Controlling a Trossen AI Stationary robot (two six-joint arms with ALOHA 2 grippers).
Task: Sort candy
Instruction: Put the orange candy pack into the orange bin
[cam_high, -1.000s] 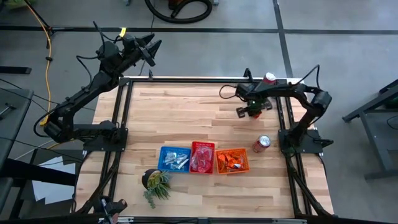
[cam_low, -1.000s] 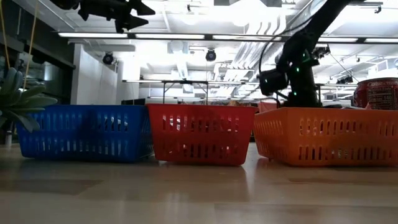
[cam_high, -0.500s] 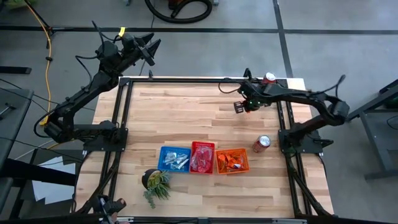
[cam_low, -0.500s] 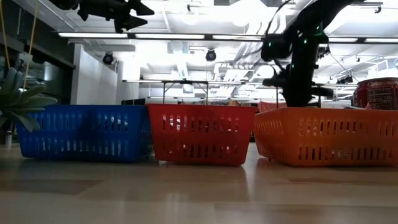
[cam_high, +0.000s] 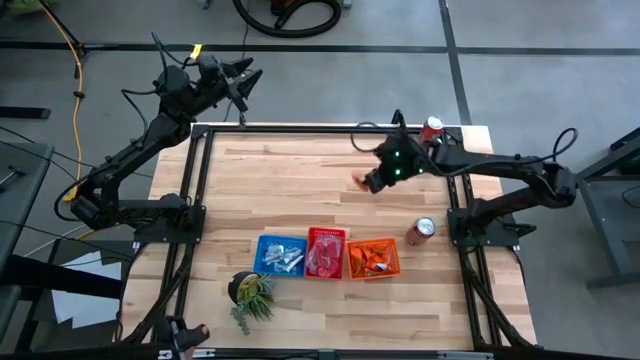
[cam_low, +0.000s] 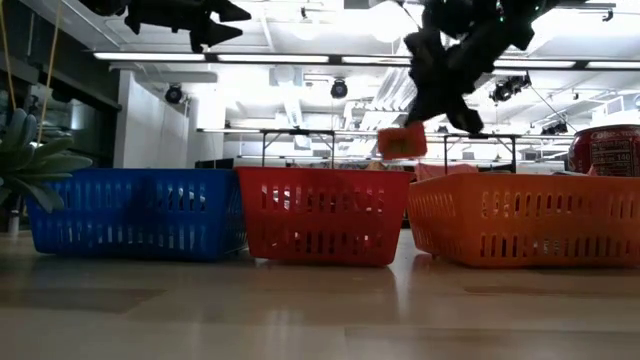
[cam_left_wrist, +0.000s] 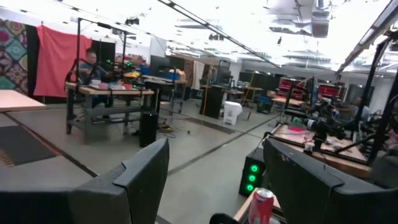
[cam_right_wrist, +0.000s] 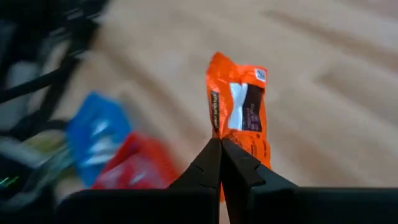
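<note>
My right gripper (cam_high: 366, 182) hangs above the table's far right part, shut on an orange candy packet (cam_right_wrist: 239, 112), which the low view shows as an orange packet (cam_low: 402, 142) high above the baskets. A blue basket (cam_high: 281, 254), a red basket (cam_high: 325, 252) and an orange basket (cam_high: 373, 257) stand in a row near the front edge, each holding wrapped candy. My left gripper (cam_high: 246, 78) is raised beyond the table's far left corner, open and holding nothing. My right gripper pinches one end of the orange packet (cam_right_wrist: 231, 144) between its two fingertips (cam_right_wrist: 210, 155). The fingers slant downward toward the table's left side. The rest of the packet sticks out past the fingertips, lifted clear of the table.
One red can (cam_high: 432, 127) stands at the far right corner, and another can (cam_high: 421, 231) lies right of the orange basket. A small green plant (cam_high: 252, 292) sits at the front left. Bare wood (cam_high: 280, 185) lies between the baskets and the far edge.
My right gripper has risen from the table's far right area and gone toward the left edge. It has tipped from pointing down to a slant. The orange packet has come up with it and is now clear of the table.
</note>
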